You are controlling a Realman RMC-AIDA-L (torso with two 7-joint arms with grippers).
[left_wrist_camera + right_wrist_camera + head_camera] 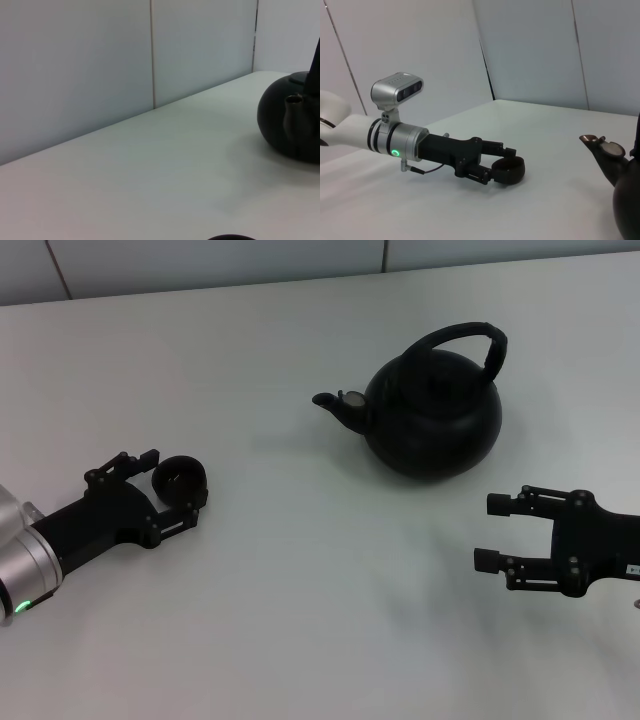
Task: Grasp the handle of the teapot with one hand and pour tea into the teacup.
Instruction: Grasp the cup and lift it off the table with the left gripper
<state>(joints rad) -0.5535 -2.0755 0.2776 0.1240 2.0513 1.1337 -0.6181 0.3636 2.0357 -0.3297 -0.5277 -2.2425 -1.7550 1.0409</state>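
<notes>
1. Two end effectors over a white bench [300, 590], one on each side of the head view.
2. Left end effector [178, 483] low at the left side of the bench, fingers clenched on the teacup [180, 477] from either side; same grasp visible from the right wrist view, cup [508, 169] pinched at the fingertips of the black end effector [506, 167], just above or on the bench surface, cannot tell which.
3. Teacup upright, small, round and black, well apart from the teapot [432, 412].
4. Teapot standing upright on the bench toward the far right, matte black and round, short spout [338, 406] pointing toward the left side, where the cup is.
5. Handle [470, 340] arched over the pot's top, tilted slightly back, untouched by either end effector.
6. Right end effector [488, 532] near the right edge, in front of the teapot and apart from it, fingers spread wide and released, grasping nothing.
7. Left wrist view: teapot body [287, 117] and spout [294, 120] at the picture's edge, grey wall panels [100, 65] behind the bench.
</notes>
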